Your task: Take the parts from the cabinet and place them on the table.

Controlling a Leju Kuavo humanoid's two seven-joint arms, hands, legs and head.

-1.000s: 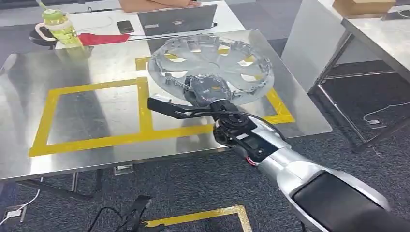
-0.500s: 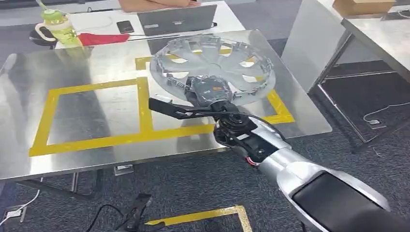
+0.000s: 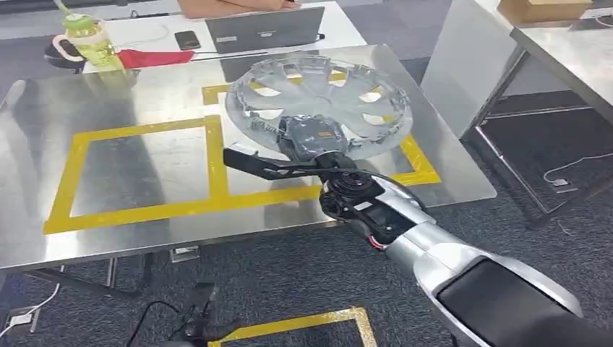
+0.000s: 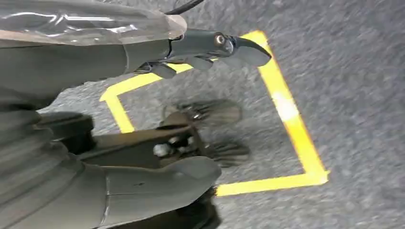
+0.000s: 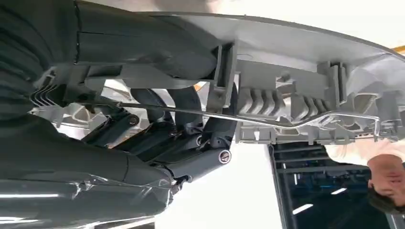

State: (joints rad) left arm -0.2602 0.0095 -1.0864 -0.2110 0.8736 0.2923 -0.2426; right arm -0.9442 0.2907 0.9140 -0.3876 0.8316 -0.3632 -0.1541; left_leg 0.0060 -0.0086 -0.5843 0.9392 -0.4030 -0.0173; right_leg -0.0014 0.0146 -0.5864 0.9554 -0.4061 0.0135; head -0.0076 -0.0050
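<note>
- Silver wheel cover (image 3: 318, 97) is held nearly flat over the steel table (image 3: 130, 188), ribbed back facing up.
- Right hand (image 3: 312, 137) fingers (image 5: 191, 125) are clamping its near rim.
- Left hand (image 4: 157, 114) is hanging, holding nothing.

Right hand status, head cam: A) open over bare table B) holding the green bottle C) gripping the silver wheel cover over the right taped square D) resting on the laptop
C: the right hand grips the rim of the wheel cover, over the right yellow-taped square on the steel table.
</note>
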